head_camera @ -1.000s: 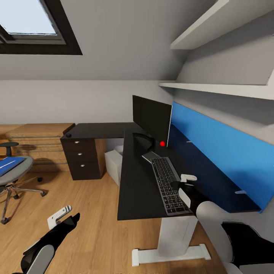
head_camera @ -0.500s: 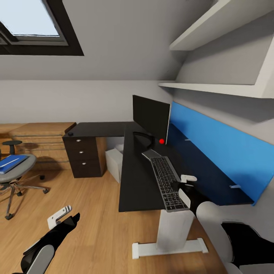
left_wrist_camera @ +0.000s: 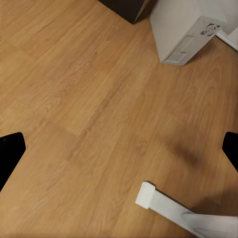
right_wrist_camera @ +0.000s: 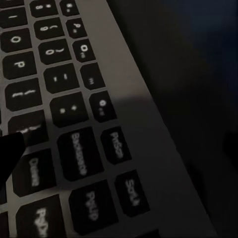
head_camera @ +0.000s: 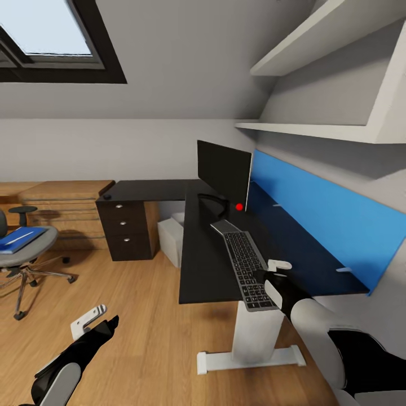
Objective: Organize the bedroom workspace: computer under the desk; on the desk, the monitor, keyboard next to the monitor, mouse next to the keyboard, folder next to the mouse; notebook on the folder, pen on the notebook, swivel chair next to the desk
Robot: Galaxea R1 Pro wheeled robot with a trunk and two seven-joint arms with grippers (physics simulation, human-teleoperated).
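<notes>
One slim keyboard (head_camera: 246,260) — dark grey keys, silvery rim — lies on the desk (head_camera: 197,265), at the monitor's (head_camera: 223,169) six o'clock; right gripper (head_camera: 274,269) at its edge, grip unclear.

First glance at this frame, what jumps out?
The bright blue back panel along the black desk, with the monitor standing at its corner. The keyboard lies lengthwise on the desk, the right hand at its near end. Far left, the swivel chair carries the blue folder.
</notes>
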